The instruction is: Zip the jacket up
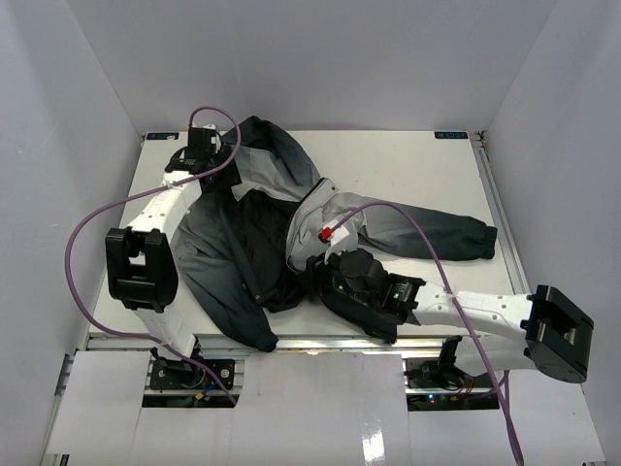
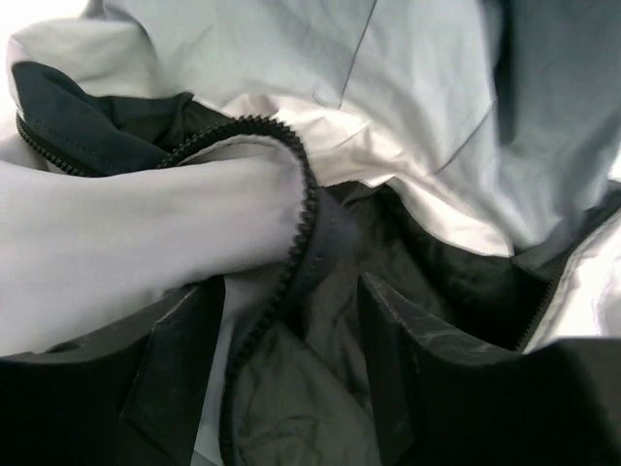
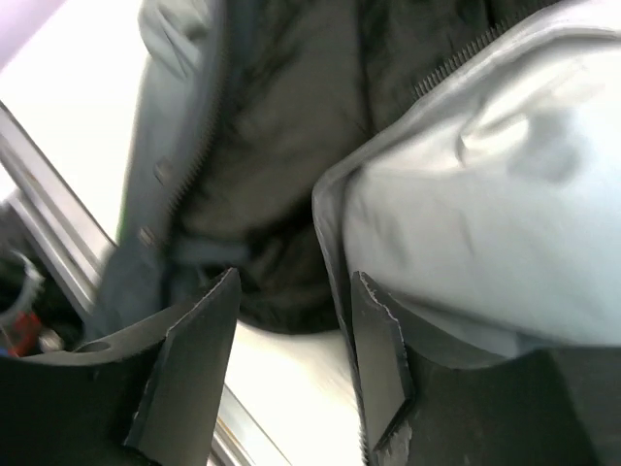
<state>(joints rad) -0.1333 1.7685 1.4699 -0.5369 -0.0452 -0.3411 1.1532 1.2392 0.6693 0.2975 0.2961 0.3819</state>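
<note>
No text, brand, number or sign is being shown legibly in any view; a small teal sticker point(image 1: 451, 135) is being seen beyond and right of the jacket point(image 1: 252, 228), its print being too small to be read.

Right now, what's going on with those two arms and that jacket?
Two robot arms are bent over a jacket lying open and unzipped on the table. The left gripper hangs at its far end, jaws apart over the zipper teeth. The right gripper is at the near end, jaws apart too. Neither seems to grip anything.
</note>
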